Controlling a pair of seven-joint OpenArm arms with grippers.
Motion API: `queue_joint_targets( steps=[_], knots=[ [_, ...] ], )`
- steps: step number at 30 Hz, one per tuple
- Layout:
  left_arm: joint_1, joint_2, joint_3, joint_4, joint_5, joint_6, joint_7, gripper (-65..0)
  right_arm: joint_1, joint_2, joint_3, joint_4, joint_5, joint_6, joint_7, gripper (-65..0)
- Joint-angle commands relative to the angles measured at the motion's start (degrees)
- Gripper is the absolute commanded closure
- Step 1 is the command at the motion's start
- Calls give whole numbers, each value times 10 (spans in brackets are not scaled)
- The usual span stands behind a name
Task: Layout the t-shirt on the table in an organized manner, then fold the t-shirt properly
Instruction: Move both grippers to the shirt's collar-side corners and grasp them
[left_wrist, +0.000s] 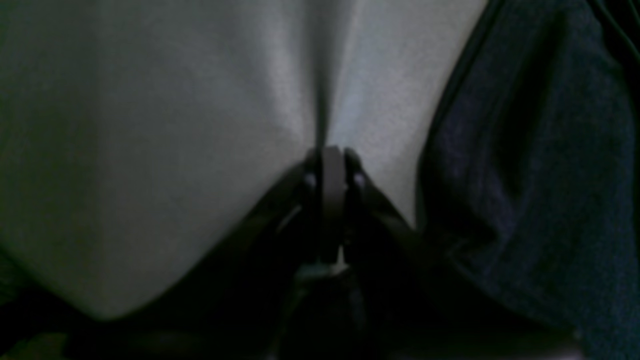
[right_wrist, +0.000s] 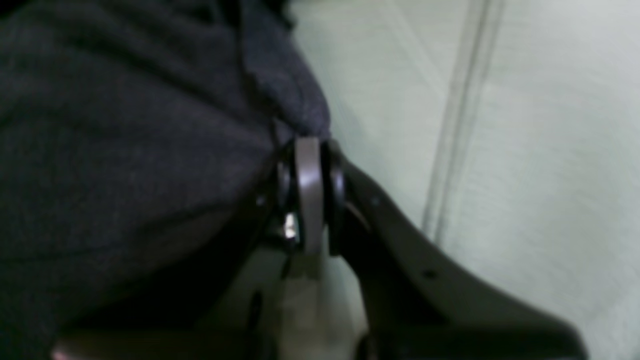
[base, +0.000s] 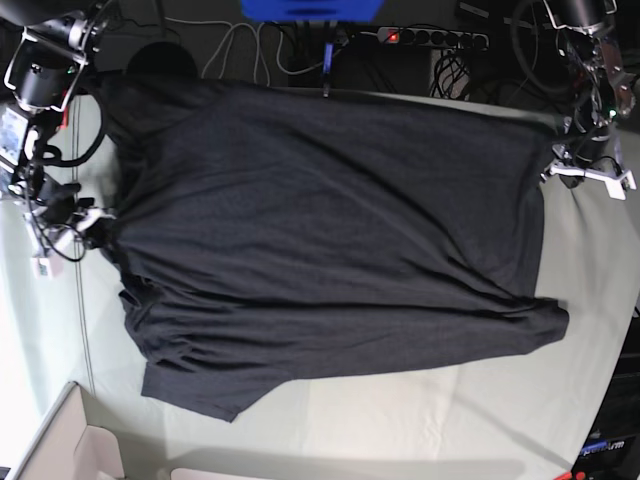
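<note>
Nearest us, the table cloth lies clear. Both fingers pressed together: right gripper (right_wrist: 309, 145) pinches the t-shirt (base: 320, 240); left gripper (left_wrist: 332, 152) seemingly pinches only the table (base: 480, 420) cloth, so pulling could ruck it.

No readable text, label, brand, number or sign shows in any of the three views. The t-shirt (base: 330, 230) lies with a plain black face up, with no print visible on it. The pale table (base: 480, 420) cover bears no marking. At the top of the base view, the power strip (base: 432, 38) shows only a small red light, and the blue object (base: 310, 8) beside it has no lettering that can be made out. Both wrist views are too dark and blurred for any writing.
</note>
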Motion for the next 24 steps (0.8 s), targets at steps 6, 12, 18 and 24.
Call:
queue_joint_targets(
  steps=[6,12,18,24],
  knots=[
    [4,-7,-3,1,10,13,18,0,8,10,57,7,6,2,13,0],
    [9,-6,-4,42,10,13,19,0,-15,9,58,6,7,2,13,-19],
    [9,-7,-5,54,9,13,19,0,-15,12,63,9,7,2,13,-275],
    [24,-9,-47,54,-50,-5,21,0,-36,28,122,13,8,2,12,-407]
  ],
)
